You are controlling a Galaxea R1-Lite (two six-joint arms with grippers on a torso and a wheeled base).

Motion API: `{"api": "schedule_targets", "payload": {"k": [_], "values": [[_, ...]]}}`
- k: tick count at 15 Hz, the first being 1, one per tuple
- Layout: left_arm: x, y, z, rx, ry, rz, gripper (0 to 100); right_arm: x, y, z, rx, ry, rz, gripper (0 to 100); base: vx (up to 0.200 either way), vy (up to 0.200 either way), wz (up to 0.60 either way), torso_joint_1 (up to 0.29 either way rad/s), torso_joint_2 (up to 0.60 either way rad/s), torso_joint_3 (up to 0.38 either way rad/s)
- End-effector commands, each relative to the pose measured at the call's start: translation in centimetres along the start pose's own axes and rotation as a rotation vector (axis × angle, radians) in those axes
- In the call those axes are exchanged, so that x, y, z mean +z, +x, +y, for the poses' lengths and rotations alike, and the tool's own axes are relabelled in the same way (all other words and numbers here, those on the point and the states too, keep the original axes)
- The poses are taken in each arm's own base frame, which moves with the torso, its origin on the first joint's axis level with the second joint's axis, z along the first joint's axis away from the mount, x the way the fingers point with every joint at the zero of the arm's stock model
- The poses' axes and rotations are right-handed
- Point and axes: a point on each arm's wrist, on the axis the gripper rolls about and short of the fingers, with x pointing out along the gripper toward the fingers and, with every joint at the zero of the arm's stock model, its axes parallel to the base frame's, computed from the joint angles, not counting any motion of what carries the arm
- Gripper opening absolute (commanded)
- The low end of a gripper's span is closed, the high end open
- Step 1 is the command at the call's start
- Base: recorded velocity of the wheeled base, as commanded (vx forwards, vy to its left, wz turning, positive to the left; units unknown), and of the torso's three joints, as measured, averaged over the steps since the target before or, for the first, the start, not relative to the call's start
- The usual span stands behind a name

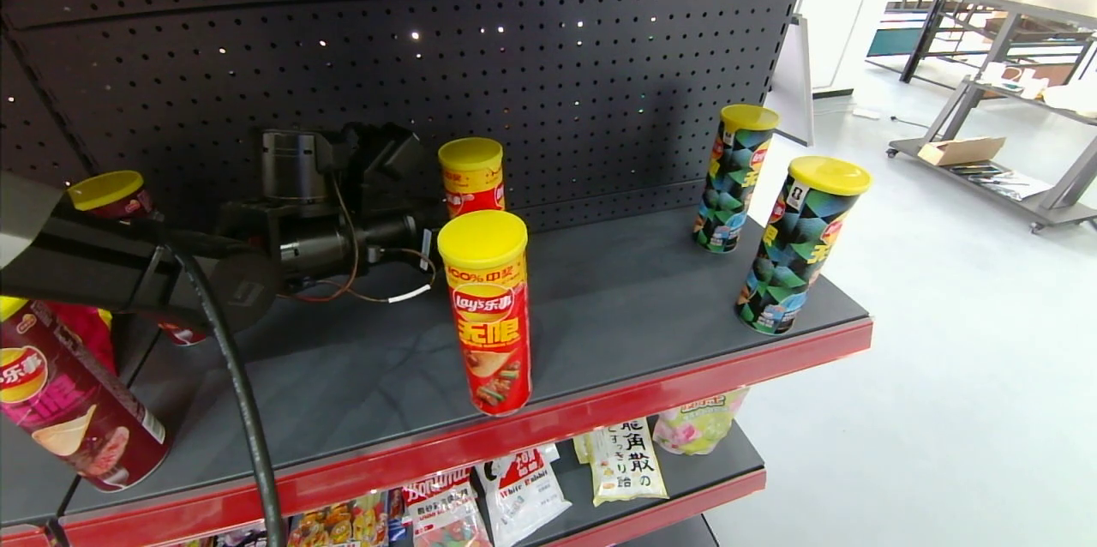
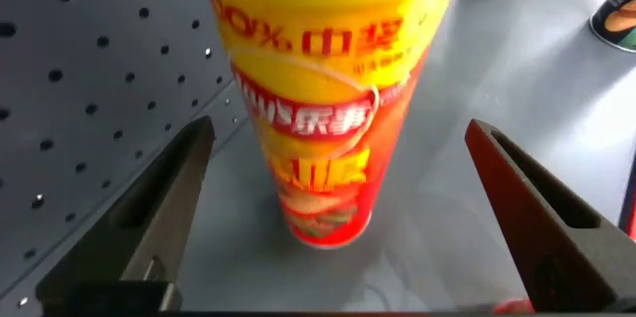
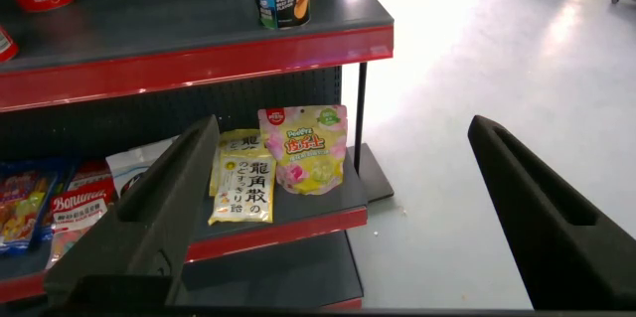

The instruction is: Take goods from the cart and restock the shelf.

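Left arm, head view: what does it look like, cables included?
The left arm is black with a silver cylindrical joint, a thick black cable and thin red and white wires. The left gripper has flat, dark, wedge-shaped jaws.

Left pincer (image 2: 340, 128), right pincer (image 3: 343, 125): apparently spread.

The maroon can (image 1: 60, 410) ran off the head view's left edge; the left arm (image 1: 94, 260) hid most of the yellow-lidded can (image 1: 107, 189) standing behind it.
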Motion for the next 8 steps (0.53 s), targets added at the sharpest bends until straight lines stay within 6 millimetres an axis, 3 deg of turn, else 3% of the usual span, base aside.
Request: {"api": "schedule_targets", "payload": {"k": [1,4,8], "values": [[-0.1,-2.2,0.0,0.021,-0.005,0.004,100,0.0,0.0,0.0,0.002,0.0,0.001,100,0.0,0.0,0.0,0.0,0.0,0.0],[-1.7,-5.7,0.2,0.064,-0.033,0.054,100,0.0,0.0,0.0,0.0,0.0,0.001,100,0.0,0.0,0.0,0.0,0.0,0.0],[-2.5,-10.4,-0.8,0.105,-0.042,0.058,100,0.0,0.0,0.0,0.0,0.0,0.001,100,0.0,0.0,0.0,0.0,0.0,0.0]]}}
